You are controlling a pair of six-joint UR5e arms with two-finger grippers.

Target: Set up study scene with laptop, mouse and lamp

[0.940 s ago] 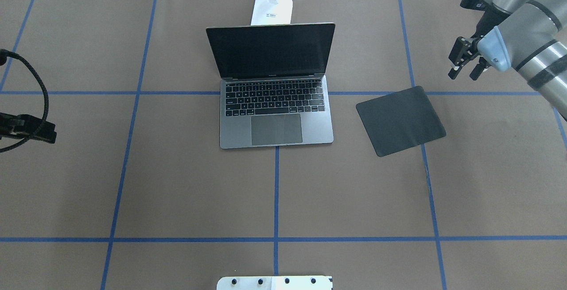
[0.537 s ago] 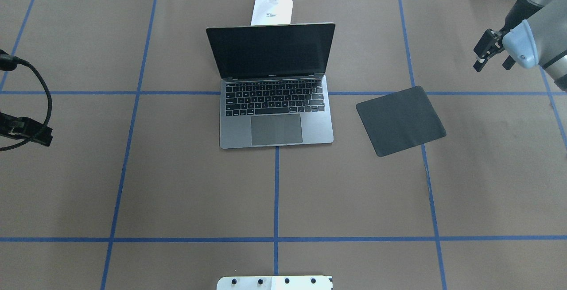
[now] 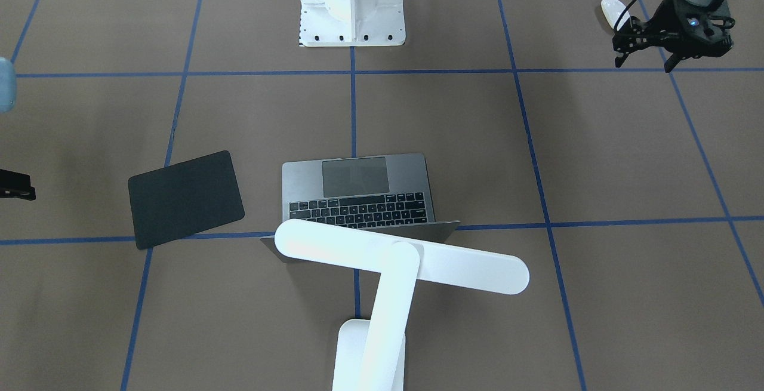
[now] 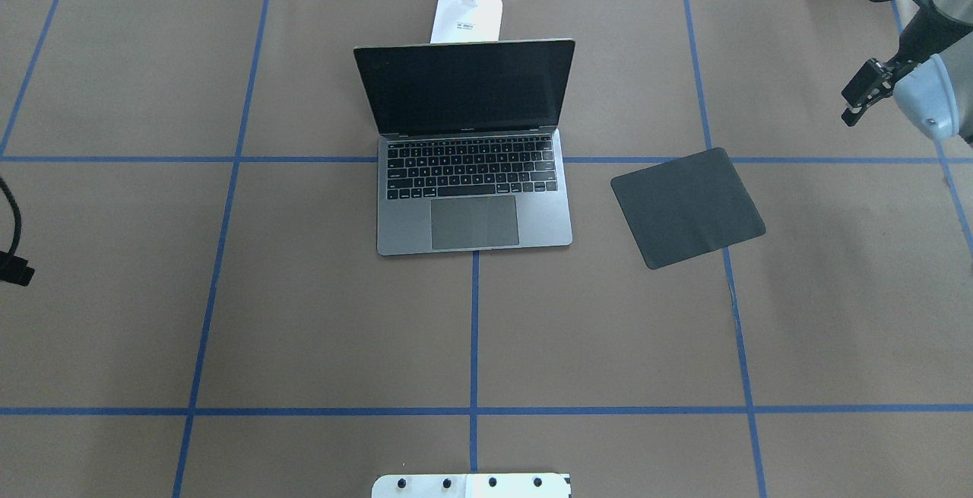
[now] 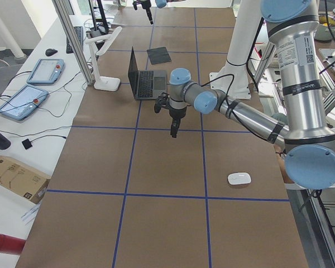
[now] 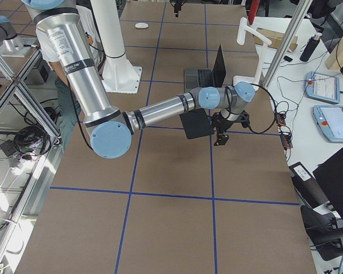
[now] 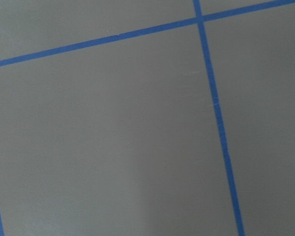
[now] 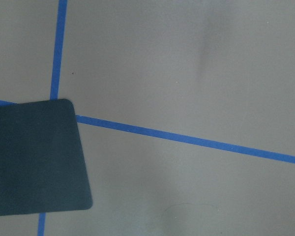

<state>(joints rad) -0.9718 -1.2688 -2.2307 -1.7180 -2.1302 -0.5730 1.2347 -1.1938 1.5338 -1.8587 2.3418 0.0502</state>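
The laptop stands open at the table's middle, screen dark; it also shows in the front view. The white lamp stands behind it, its bar head over the lid and its base at the far edge. The white mouse lies on the table at my left side, near the robot's edge, and shows in the left view. My left gripper hangs above the table beside the mouse, fingers apart, empty. My right gripper hovers beyond the mat, empty; one finger is hidden.
A flat black mat lies to the right of the laptop, turned at an angle; its corner shows in the right wrist view. The white robot pedestal stands at the near edge. Blue tape lines cross the brown table cover.
My right gripper has moved to the right, away from the mat. My left gripper has moved left and down toward the table, nearly out of the overhead view.
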